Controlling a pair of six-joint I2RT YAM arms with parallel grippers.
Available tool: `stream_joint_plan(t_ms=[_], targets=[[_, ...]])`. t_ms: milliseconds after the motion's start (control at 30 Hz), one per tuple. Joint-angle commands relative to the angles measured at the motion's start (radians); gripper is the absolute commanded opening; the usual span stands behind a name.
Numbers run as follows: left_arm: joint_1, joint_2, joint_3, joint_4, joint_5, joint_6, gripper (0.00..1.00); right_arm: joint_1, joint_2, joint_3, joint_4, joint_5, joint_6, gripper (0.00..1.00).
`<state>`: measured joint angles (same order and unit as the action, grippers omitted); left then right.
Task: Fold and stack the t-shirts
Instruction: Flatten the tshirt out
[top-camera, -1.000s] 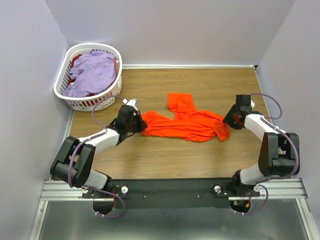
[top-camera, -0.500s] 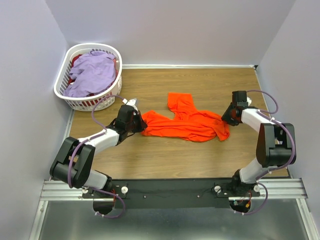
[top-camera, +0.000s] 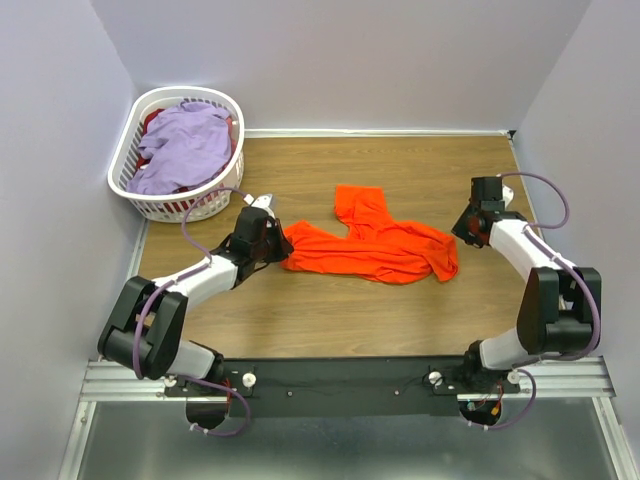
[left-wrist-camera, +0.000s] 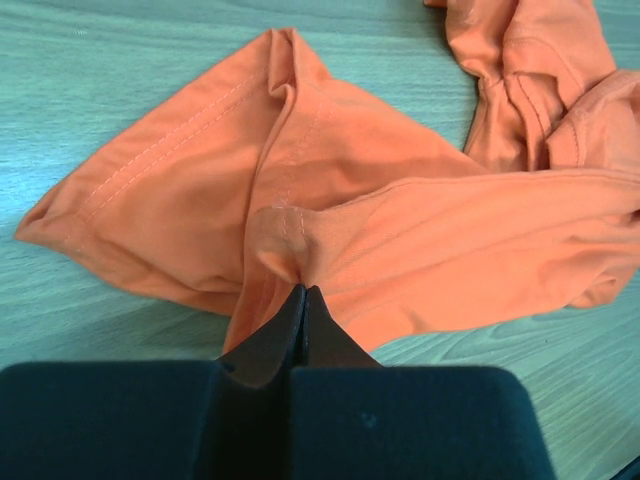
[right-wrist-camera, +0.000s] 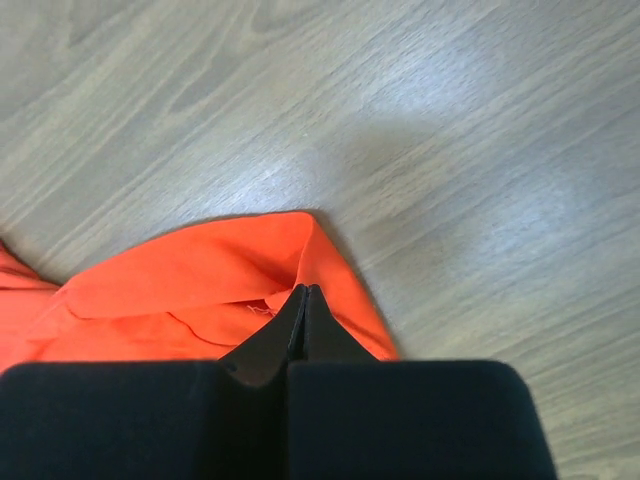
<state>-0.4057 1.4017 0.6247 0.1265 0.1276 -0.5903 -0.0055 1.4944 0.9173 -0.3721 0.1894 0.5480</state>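
Observation:
An orange t-shirt (top-camera: 380, 250) lies crumpled across the middle of the wooden table. My left gripper (top-camera: 283, 245) is shut on its left edge; in the left wrist view the black tips (left-wrist-camera: 303, 290) pinch a bunched fold of the orange cloth (left-wrist-camera: 400, 230). My right gripper (top-camera: 462, 235) sits low at the shirt's right end. In the right wrist view its jaws (right-wrist-camera: 303, 290) are shut with the tips on a fold of the orange t-shirt (right-wrist-camera: 200, 290). A lavender t-shirt (top-camera: 185, 150) lies heaped in the basket at the back left.
The white slotted laundry basket (top-camera: 120, 162) stands in the back left corner, with a bit of red cloth (top-camera: 152, 120) under the lavender one. Grey walls close in the table on the left, back and right.
The right gripper has gone from open to shut at the orange t-shirt's right edge, and its wrist shifted slightly. The left gripper stays shut on the left edge.

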Motion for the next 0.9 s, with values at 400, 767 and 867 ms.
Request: stream_joint_plan(t_ms=[400,767,867], targets=[[0.004,-0.026,0.007,-0.013,-0.019,0.011,0.00,0.002,0.124,0.060,-0.036,-0.116,-0.016,0.43],[0.004,-0.026,0.004,-0.005,-0.020,0.009,0.00,0.002,0.130,-0.006,-0.037,-0.053,-0.028,0.37],[0.004,-0.027,-0.002,-0.007,-0.020,0.007,0.00,0.002,0.124,-0.011,-0.039,-0.050,-0.033,0.33]])
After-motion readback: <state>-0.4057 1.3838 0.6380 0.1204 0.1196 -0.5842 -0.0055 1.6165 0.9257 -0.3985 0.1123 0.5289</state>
